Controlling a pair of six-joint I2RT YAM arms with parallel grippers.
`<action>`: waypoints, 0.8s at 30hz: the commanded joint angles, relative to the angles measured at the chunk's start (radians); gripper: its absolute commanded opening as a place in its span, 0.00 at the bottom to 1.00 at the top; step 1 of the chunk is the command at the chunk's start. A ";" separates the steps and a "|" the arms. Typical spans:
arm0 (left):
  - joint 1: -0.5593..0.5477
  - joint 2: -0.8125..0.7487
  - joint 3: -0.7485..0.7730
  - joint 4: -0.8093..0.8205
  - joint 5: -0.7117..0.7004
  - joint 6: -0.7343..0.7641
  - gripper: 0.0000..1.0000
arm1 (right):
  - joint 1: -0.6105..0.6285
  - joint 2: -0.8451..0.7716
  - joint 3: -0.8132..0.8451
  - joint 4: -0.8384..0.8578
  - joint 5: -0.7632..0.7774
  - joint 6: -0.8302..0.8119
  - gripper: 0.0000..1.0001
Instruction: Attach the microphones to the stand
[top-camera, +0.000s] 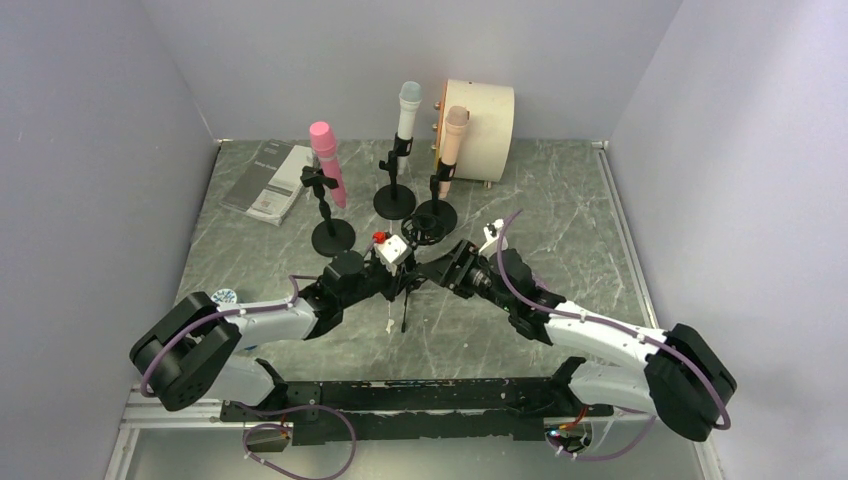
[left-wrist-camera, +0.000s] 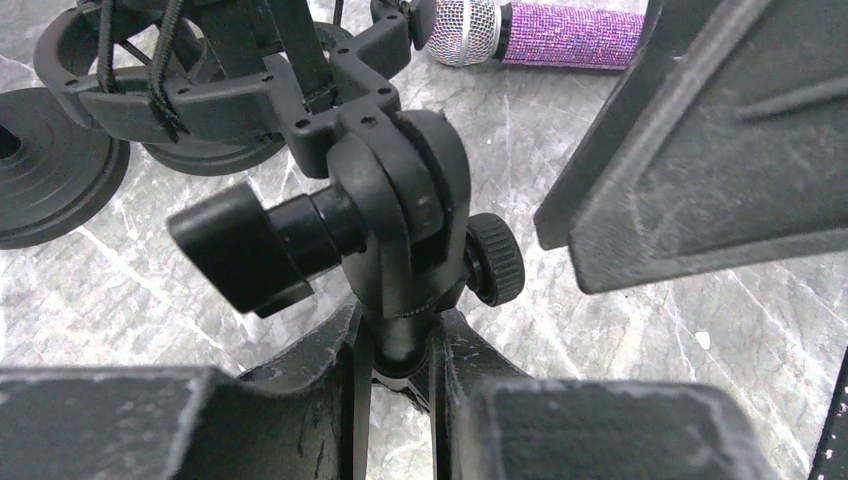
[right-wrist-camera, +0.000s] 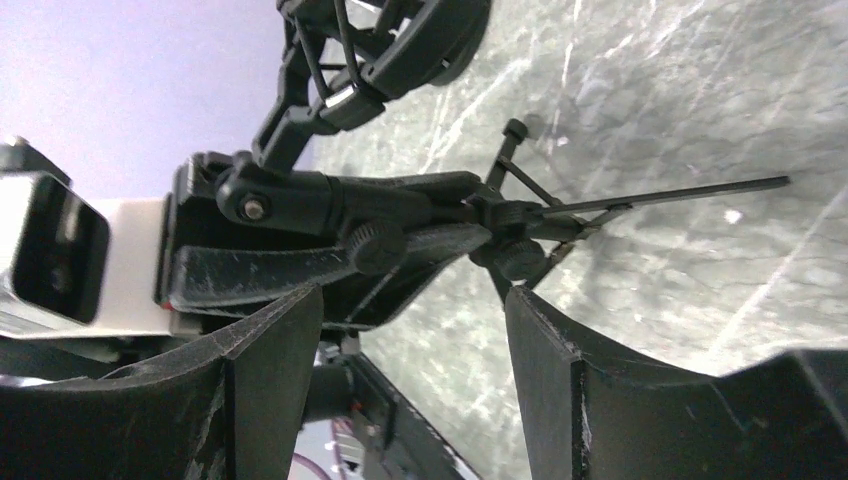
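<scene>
Left tool (left-wrist-camera: 400, 392) was clamped narrow on the black stem of the tripod stand (left-wrist-camera: 400, 200). Its fingers (left-wrist-camera: 150, 425) pressed from either side just below the swivel joint, at the bottom middle of the left wrist view. The stand's ring-shaped shock mount sat at the upper left of that view.

The right tool (right-wrist-camera: 412, 310) stood wide, its two fingers well apart at the bottom of the right wrist view and gripping nothing. The stand's thin legs and hub lay just beyond the gap, and we could not tell whether they touched the fingers. From above, we saw both tools meet near the middle of the frame with the stand between them.

The purple glitter microphone (left-wrist-camera: 570, 35) lay flat on the table (top-camera: 580, 200) at the top of the left wrist view, with its silver mesh head toward the left of the frame. It was near the stand but apart from it. We could not make it out in the top view.

Farther out, in the upper middle of the top view, three round-base stands (top-camera: 333, 237) each carried a microphone. The pink microphone (top-camera: 327, 160) leaned in the leftmost. The white microphone (top-camera: 408, 115), with its pale-blue head, stood upright in the middle. The peach microphone (top-camera: 452, 140) stood nearly upright just to its right. A cream drum (top-camera: 485, 118) sat behind the peach one near the back wall. A booklet (top-camera: 265, 180) lay flat on the table at the upper left, near the pink microphone's stand.
</scene>
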 joint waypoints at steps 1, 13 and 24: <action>0.005 -0.016 0.008 0.001 0.016 -0.010 0.03 | 0.005 0.030 0.008 0.218 0.033 0.115 0.67; 0.005 -0.064 0.005 -0.086 0.040 0.007 0.03 | 0.006 0.037 0.002 0.220 0.055 0.096 0.52; 0.004 -0.056 -0.027 -0.044 0.087 0.002 0.03 | 0.006 0.093 -0.036 0.331 -0.076 0.068 0.55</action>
